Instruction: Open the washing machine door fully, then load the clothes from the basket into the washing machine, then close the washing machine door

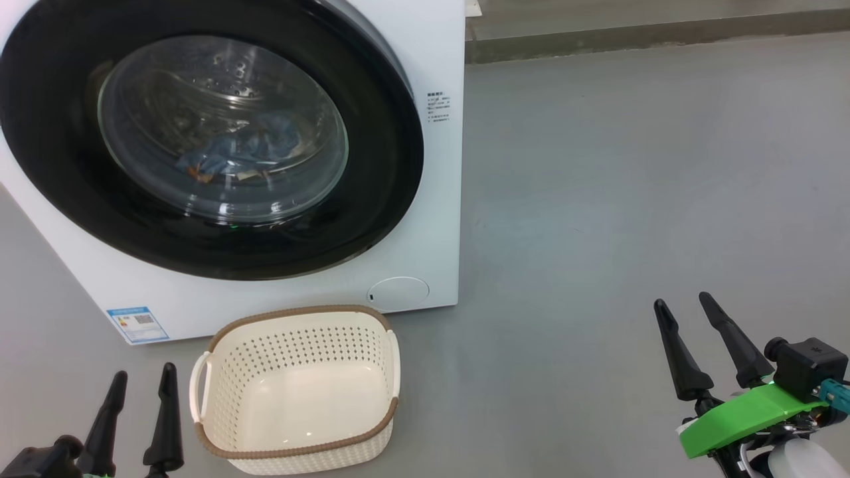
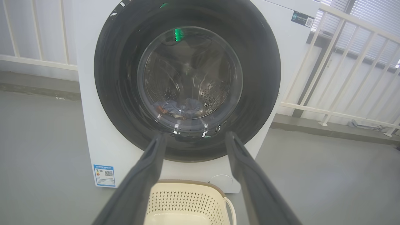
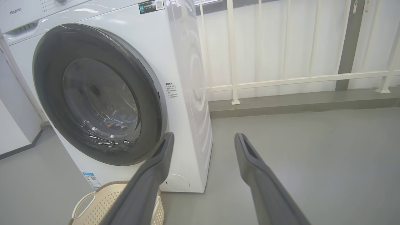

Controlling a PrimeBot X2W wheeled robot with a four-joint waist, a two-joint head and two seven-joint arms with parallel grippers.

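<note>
At lower left, the left gripper (image 1: 145, 372) gapes empty beside the cream perforated plastic basket (image 1: 299, 311) fronting the white washing machine (image 1: 438, 199), whose glossy black round door (image 1: 53, 133) is shut over light-blue clothes (image 1: 232, 156); far right, the right gripper (image 1: 681, 300) gapes empty too.

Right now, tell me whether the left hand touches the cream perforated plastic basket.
Apart. Head view shows grey floor between the left hand and the cream perforated basket.

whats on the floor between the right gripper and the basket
Nothing: in the head view the grey floor between the right gripper and the basket is bare.
</note>
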